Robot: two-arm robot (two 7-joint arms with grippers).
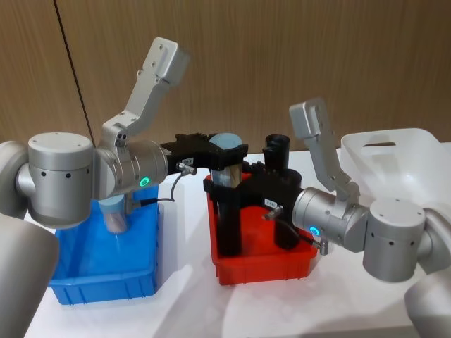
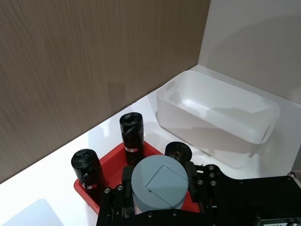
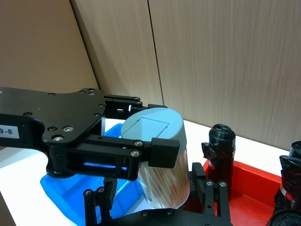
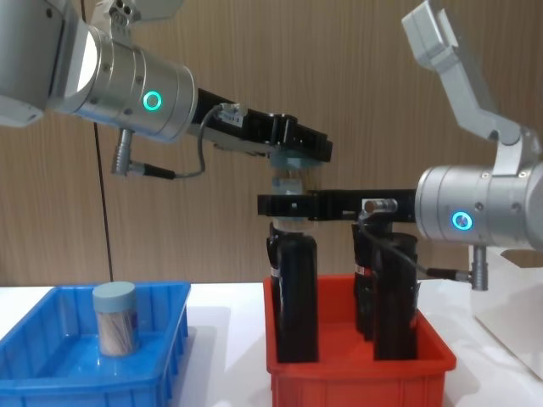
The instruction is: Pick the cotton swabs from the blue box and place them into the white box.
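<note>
Cotton swabs (image 3: 160,141) clamped in left hand (image 1: 227,156); right hand (image 4: 288,205) spread below.

Left pincer (image 4: 295,161) clamped, right pincer (image 4: 288,205) level just beneath it.

"9-8" on label (image 3: 8,132), left gripper (image 3: 149,136)

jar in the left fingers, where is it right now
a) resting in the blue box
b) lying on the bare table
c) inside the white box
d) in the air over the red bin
D: the jar, gripped at its lid by the left gripper, hangs above the black bag rolls standing in the red bin, with the right gripper at its lower end.
</note>
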